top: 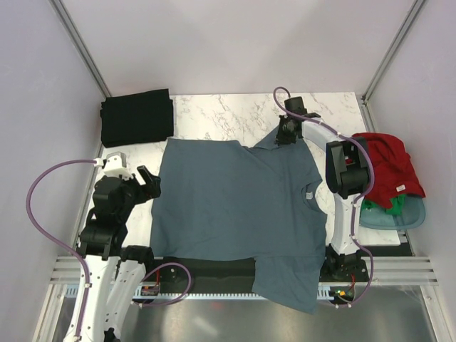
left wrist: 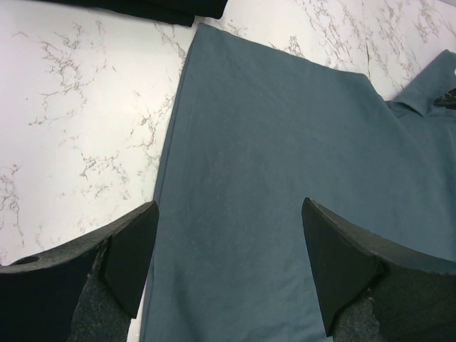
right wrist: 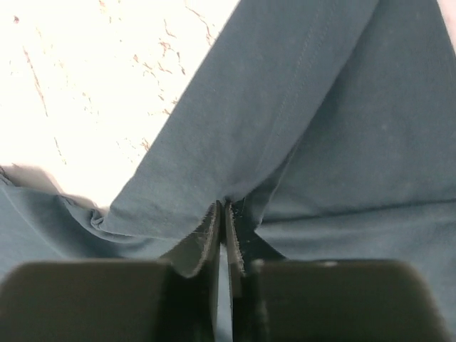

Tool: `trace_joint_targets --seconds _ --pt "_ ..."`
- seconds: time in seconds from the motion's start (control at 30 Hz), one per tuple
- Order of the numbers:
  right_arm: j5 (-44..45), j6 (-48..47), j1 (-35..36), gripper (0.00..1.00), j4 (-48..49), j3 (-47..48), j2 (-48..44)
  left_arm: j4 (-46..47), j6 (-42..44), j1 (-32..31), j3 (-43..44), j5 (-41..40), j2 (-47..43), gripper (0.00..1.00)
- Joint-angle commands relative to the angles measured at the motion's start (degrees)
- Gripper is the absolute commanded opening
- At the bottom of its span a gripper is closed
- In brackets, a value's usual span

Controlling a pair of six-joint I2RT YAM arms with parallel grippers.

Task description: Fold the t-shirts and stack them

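Note:
The slate blue-grey t-shirt lies spread flat across the marble table, one sleeve hanging over the near edge. My right gripper is shut on its far sleeve, pinching a fold of the cloth between the pads. My left gripper is open and empty high above the table by the shirt's left hem. The black t-shirt lies folded at the far left corner. The red t-shirt and the green t-shirt are bunched in the tub at the right.
The pale blue plastic tub sits at the table's right edge beside the right arm. Bare marble shows behind the shirt. Grey walls close in on three sides.

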Motion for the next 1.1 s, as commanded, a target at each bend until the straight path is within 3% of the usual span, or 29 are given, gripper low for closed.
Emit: trace_joint_targets --seconds 0.0,0.13,0.33,0.4,0.43,0.47,0.67,1.07 --pt "-1.7 0.4 -0.1 0.05 1.7 2.5 0.8 1.0 -1.5 -0.1 -0.2 -0.6 0.3 0.88" --pt "-3.7 2.6 0.1 0.00 2.2 6.1 2.7 1.0 -1.5 -0.1 -0.2 -0.7 0.4 0.88" --pt "-9.8 4.1 3.5 0.00 4.6 26.8 13.0 1.0 -1.6 -0.1 -0.2 -1.2 1.1 0.88" --pt "-12.9 3.0 4.8 0.19 5.6 34.1 16.8 0.9 -1.6 -0.1 -0.3 -1.5 1.1 0.88" --pt "-13.0 2.3 5.3 0.40 5.5 35.9 17.7 0.9 -1.6 -0.1 -0.2 -1.5 1.1 0.88" --pt "-12.3 1.2 5.7 0.68 5.2 37.3 18.3 0.9 -1.6 -0.1 -0.2 -1.7 1.1 0.88" --pt "-9.4 -3.7 5.9 0.75 5.8 26.2 10.9 0.8 -1.7 -0.1 -0.2 -2.0 1.7 0.87" --pt "10.7 -5.9 3.3 0.75 4.3 -7.4 -14.4 0.9 -1.7 -0.1 -0.1 -1.8 3.1 0.86"
